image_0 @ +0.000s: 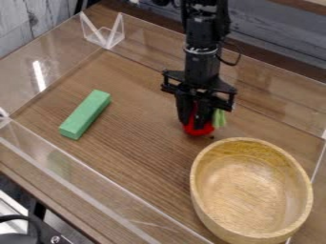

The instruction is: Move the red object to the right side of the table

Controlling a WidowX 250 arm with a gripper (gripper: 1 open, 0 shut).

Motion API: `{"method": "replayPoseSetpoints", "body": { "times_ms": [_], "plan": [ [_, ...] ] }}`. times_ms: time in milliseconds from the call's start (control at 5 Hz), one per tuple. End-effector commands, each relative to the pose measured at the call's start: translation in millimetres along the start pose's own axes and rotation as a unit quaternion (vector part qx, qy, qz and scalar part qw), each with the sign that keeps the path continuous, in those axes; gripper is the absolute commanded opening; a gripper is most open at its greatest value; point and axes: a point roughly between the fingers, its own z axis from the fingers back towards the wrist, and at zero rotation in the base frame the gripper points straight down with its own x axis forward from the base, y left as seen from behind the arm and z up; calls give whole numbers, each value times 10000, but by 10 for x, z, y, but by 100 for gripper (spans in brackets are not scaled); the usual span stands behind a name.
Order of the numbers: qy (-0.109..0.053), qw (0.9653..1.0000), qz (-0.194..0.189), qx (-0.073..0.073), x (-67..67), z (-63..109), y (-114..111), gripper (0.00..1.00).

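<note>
The red object (196, 125) is a small round red toy fruit with a pale green leaf (219, 118) sticking out to its right. My black gripper (197, 119) comes down on it from above and is shut on it. Fruit and gripper hang just above or at the surface of the brown wood-grain table (140, 143), a little right of centre and just behind the bowl's far rim. Whether the fruit touches the tabletop I cannot tell. The fingers hide the fruit's upper part.
A round light wooden bowl (251, 189) fills the near right corner. A flat green rectangular block (86, 113) lies at the left. Low clear acrylic walls (76, 195) edge the tabletop, with a clear bracket (102, 31) at the far left.
</note>
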Motion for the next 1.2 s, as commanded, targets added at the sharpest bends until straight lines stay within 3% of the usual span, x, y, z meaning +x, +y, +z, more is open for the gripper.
{"method": "replayPoseSetpoints", "body": {
  "times_ms": [0, 600, 1000],
  "plan": [
    [-408, 9991, -38, -132, 157, 265, -86, 0],
    [-576, 9975, -9, -398, 238, 392, -310, 0],
    [-642, 9966, -34, -521, 205, 340, -621, 0]
  ]
}}
